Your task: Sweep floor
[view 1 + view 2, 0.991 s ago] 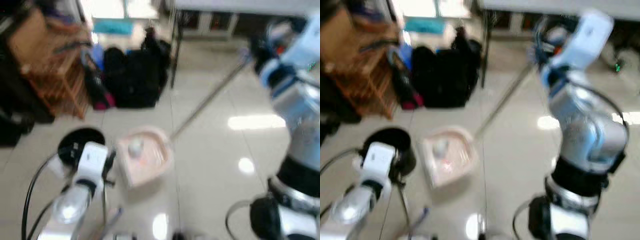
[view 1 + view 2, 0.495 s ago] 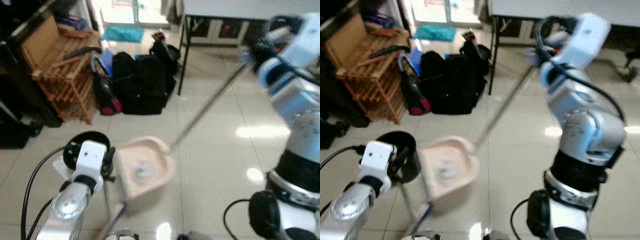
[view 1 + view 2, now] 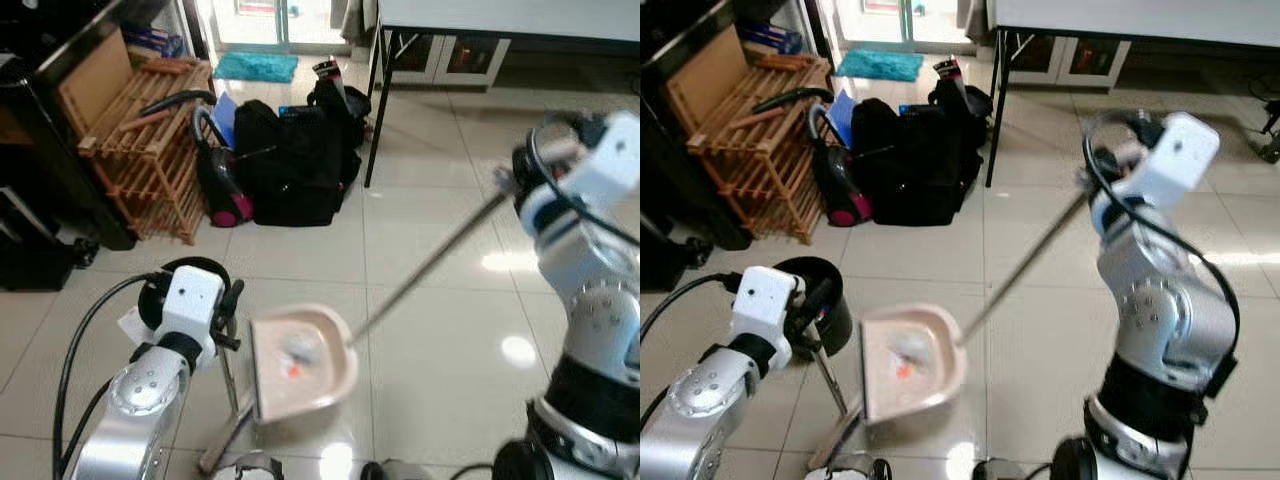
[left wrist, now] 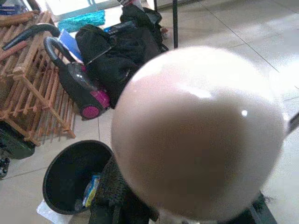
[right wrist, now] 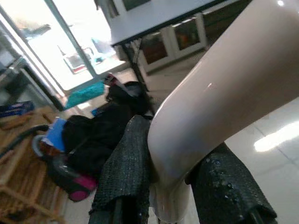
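A pink dustpan (image 3: 300,360) hangs low over the tiled floor, with a white lump and orange bits (image 3: 298,350) lying in it. Its long thin handle (image 3: 430,260) slopes up to my right gripper (image 3: 508,182), which is shut on the beige grip (image 5: 219,93); one black finger (image 5: 126,172) presses each side. My left gripper (image 3: 812,305) is shut on a broom's stick (image 3: 828,380), whose round beige knob (image 4: 198,135) fills the left wrist view. The broom's lower end (image 3: 215,455) rests on the floor beside the dustpan. A black bin (image 4: 74,175) with litter inside stands just behind the left gripper.
Black bags (image 3: 295,165) and a vacuum cleaner (image 3: 215,180) lie on the floor ahead. A wooden rack (image 3: 140,130) stands at the left. A table's dark leg (image 3: 375,110) rises behind the bags, and a teal mat (image 3: 258,67) lies by the door.
My right gripper has come down and nearer, lowering the dustpan towards the floor. The picture has sharpened from blur. The left gripper stays by the bin.
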You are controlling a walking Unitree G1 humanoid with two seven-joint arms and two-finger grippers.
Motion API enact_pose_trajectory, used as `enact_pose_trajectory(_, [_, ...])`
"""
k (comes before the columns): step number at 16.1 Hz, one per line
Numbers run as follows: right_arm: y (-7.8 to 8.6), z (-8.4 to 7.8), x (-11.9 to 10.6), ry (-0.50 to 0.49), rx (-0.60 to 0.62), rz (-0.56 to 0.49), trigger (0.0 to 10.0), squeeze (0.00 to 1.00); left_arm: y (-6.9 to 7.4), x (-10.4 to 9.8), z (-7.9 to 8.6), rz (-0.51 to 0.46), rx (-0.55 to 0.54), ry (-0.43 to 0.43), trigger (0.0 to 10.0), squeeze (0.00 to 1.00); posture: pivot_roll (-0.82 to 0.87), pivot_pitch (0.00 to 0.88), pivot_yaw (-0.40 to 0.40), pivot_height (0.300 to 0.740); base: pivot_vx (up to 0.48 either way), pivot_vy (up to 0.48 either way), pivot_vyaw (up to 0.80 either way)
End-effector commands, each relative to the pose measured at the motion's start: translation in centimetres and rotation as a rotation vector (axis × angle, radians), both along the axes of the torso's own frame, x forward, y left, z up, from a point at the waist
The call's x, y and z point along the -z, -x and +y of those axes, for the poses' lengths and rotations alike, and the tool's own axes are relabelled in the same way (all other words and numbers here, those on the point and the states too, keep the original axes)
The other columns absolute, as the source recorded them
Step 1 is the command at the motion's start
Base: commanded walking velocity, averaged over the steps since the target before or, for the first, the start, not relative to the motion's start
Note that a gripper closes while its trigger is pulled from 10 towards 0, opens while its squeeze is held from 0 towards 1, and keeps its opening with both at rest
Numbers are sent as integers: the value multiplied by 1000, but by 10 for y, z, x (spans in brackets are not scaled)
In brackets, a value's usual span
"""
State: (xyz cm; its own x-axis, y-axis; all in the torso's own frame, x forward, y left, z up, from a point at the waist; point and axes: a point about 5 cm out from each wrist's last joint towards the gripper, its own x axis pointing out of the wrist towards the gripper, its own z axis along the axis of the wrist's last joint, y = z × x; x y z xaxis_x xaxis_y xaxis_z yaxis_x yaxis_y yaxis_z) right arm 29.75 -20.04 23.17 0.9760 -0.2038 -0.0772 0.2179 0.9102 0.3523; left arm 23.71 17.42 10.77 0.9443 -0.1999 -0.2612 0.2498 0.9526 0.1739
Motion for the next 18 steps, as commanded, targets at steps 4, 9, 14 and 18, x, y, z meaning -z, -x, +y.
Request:
enact_pose_trajectory(4, [18, -7, 3, 21, 61, -89, 10000, 0, -2, -5, -3, -34, 22, 0, 10000, 0, -29, 120, 22, 740, 0, 0, 0])
enact_pose_trajectory(9, [17, -4, -8, 87, 60, -142, 10000, 0, -2, -4, 4, -31, 8, -9, 10000, 0, -27, 115, 25, 740, 0, 50, 0])
enact_pose_trajectory(14, [13, -4, -25, 103, 56, -195, 10000, 0, -3, -4, 3, -31, 8, -2, 10000, 0, -31, 109, 25, 740, 0, 289, 0])
enact_pose_trajectory(18, [12, -3, -29, 105, 48, -210, 10000, 0, -5, -4, 3, -29, 9, -4, 10000, 0, -30, 100, 29, 740, 0, 313, 0])
